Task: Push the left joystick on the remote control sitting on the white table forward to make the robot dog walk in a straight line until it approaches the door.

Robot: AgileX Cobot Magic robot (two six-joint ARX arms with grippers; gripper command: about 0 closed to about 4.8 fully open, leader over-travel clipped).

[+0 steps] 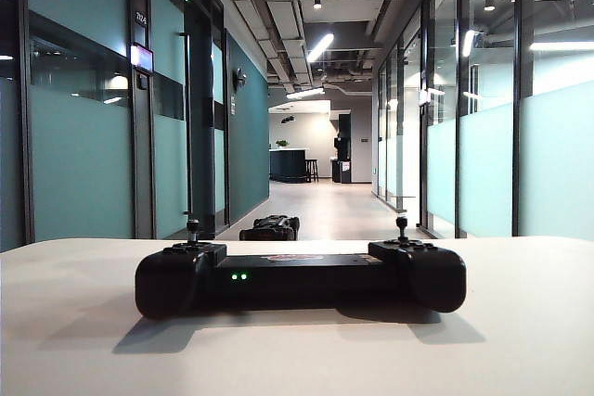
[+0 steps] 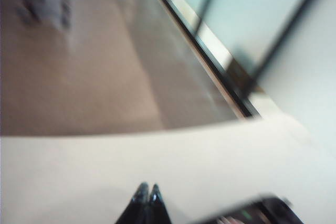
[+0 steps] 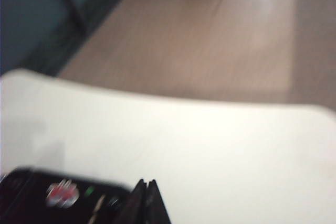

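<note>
Hovering above desk point(image 1: 520, 340): left pincer point(image 2: 146, 192) and right pincer point(image 3: 145, 188), both closed, empty; remote control point(image 1: 300, 276) lying crosswise near desk middle, left pincer nearer left joystick point(image 1: 192, 229).

The remote control point(image 1: 300, 277) looks like matt black plastic. The white table point(image 1: 520, 340) is smooth and matt. The left tool point(image 2: 146, 192) and right tool point(image 3: 146, 186) show glossy black tips. The corridor walls point(image 1: 557, 159) are frosted glass.
</note>
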